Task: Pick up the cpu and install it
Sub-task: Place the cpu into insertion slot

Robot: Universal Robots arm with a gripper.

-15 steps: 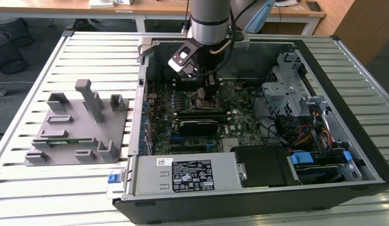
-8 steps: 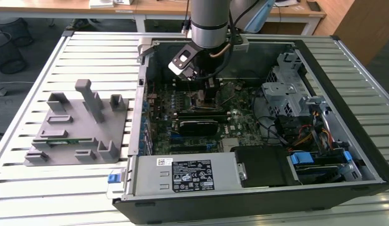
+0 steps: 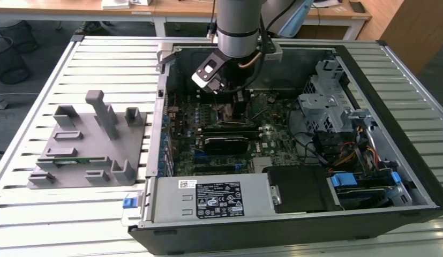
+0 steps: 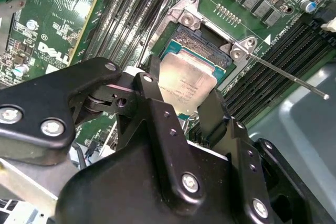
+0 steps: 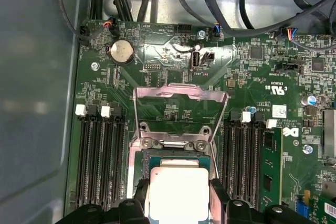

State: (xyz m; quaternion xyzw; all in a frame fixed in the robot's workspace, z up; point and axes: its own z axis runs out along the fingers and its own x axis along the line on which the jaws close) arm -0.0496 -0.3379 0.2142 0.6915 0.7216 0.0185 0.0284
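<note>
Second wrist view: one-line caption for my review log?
Tool clamps the cpu by opposite edges at the open motherboard socket, wire lever unlatched.

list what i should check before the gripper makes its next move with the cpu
1. load plate raised off the cpu socket: ok
2. wire lever swung out, unlatched: ok
3. cpu held in the gripper by two opposite edges: ok
4. cpu squared up with the cpu socket: ok
5. cpu seated flat in the cpu socket: cannot tell
</note>
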